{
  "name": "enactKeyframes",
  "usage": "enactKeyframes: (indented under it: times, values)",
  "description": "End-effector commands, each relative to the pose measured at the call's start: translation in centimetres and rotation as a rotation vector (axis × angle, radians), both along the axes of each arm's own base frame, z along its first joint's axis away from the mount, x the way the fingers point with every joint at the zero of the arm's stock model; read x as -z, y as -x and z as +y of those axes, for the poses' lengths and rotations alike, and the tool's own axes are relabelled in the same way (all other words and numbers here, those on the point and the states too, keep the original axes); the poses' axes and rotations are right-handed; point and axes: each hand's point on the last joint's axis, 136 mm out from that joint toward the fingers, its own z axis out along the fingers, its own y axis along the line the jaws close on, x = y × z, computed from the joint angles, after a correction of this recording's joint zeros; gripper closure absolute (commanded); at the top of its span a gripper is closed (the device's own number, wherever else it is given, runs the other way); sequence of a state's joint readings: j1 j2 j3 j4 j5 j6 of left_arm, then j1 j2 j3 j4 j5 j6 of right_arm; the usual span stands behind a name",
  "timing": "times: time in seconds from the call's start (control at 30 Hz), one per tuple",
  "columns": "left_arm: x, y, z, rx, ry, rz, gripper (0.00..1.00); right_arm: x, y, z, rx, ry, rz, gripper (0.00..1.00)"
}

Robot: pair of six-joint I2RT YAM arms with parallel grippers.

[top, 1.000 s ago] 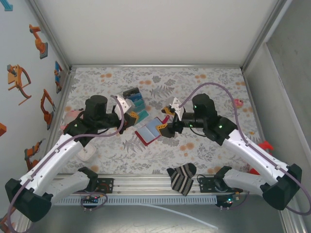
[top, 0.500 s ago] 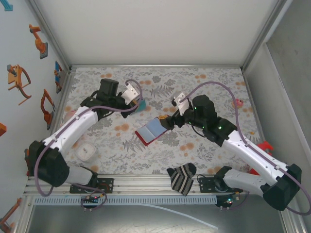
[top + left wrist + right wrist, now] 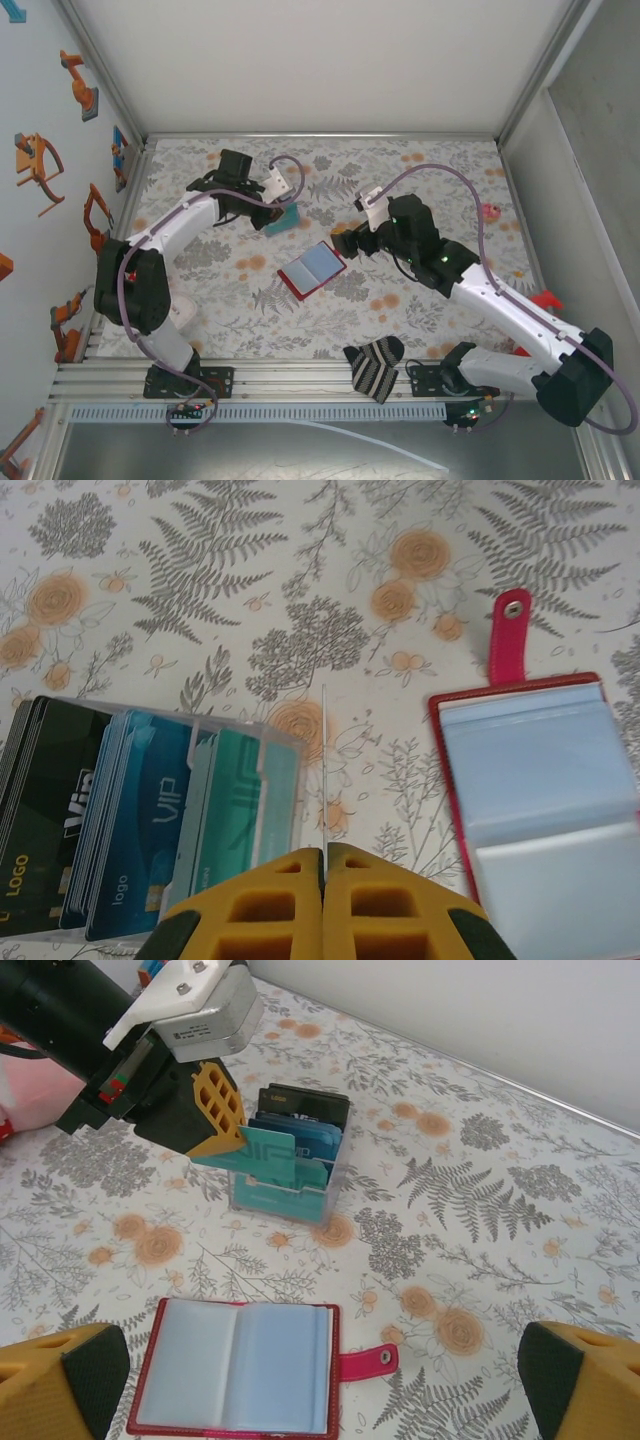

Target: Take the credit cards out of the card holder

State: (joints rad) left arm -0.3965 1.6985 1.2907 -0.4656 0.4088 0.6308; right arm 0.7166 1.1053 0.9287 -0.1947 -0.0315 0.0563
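The red card holder [image 3: 312,268] lies open and flat on the flowered table, its blue-grey slotted inside up and its tab [image 3: 365,1362] pointing right. My left gripper [image 3: 323,852] is shut on one teal credit card [image 3: 268,1150], seen edge-on in the left wrist view. It holds the card over a clear box [image 3: 288,1192] of upright cards. In the top view that gripper [image 3: 280,212] is at the back left. My right gripper [image 3: 320,1372] stands wide open high above the table, touching nothing.
The clear box [image 3: 150,820] holds several teal, blue and black cards. A striped sock [image 3: 374,366] lies at the near edge. A small white round thing [image 3: 176,312] sits at the front left. Red and pink items [image 3: 540,300] rest by the right wall.
The left arm carried the teal card from beside the right gripper back-left to the clear box. The right gripper opened a little wider and drew back to the right.
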Motion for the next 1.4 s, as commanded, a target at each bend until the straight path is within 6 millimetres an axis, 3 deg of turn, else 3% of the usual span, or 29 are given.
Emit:
enactKeyframes:
  times: [0.0, 0.77, 1.37]
  values:
    - [0.2, -1.0, 0.2, 0.032, 0.004, -0.016, 1.0, 0.2, -0.6, -0.3, 0.044, 0.001, 0.0, 0.01]
    - [4.2, -4.7, 0.6, 0.059, -0.027, 0.034, 1.0, 1.6, -1.2, 1.1, 0.013, 0.014, 0.06, 0.01]
    - [6.5, -4.5, 0.5, 0.107, -0.053, 0.068, 1.0, 2.6, -1.1, 2.2, -0.021, 0.011, 0.113, 0.01]
